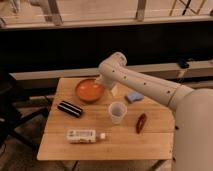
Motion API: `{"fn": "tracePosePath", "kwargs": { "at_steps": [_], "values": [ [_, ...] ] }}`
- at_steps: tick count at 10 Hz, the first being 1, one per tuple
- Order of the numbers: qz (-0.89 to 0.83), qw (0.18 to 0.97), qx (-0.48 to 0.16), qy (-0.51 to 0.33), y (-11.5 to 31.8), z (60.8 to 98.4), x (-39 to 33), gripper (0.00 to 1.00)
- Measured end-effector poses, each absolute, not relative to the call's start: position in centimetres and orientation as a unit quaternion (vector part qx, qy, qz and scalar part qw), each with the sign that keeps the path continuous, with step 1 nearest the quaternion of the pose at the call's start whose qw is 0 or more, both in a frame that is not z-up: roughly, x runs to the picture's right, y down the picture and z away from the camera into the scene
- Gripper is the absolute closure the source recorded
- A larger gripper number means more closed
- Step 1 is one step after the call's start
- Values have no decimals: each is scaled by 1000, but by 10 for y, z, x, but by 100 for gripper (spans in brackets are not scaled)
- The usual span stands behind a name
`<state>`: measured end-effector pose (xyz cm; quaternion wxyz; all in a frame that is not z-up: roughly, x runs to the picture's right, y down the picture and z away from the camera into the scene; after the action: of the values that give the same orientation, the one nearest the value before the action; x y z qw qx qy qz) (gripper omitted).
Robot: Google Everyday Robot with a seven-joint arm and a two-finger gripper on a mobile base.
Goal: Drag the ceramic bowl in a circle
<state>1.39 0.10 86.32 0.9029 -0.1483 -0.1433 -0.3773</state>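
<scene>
**Desk:** In the camera view, where does the ceramic bowl sit?

**Photographer:** Near the counter's far edge, left of centre. The arm bends down at the bowl's right rim, its claw spread wide. I cannot tell whether they touch.

**Desk:** And around it?

**Photographer:** A translucent cup stands mid-counter. A black case lies toward the left edge and a white bottle near the front edge. A blue object and a dark red item lie toward the right.

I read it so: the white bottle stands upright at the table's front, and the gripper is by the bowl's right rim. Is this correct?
Not quite. The camera view shows the bottle lying on its side at the table's front. The gripper is indeed by the bowl's right rim.
</scene>
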Motion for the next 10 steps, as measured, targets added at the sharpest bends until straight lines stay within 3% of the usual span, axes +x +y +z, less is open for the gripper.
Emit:
{"fn": "tracePosePath", "kwargs": {
  "at_steps": [10],
  "values": [
    [-381,898,-147,-165,8,908,10,20]
  ]
}}
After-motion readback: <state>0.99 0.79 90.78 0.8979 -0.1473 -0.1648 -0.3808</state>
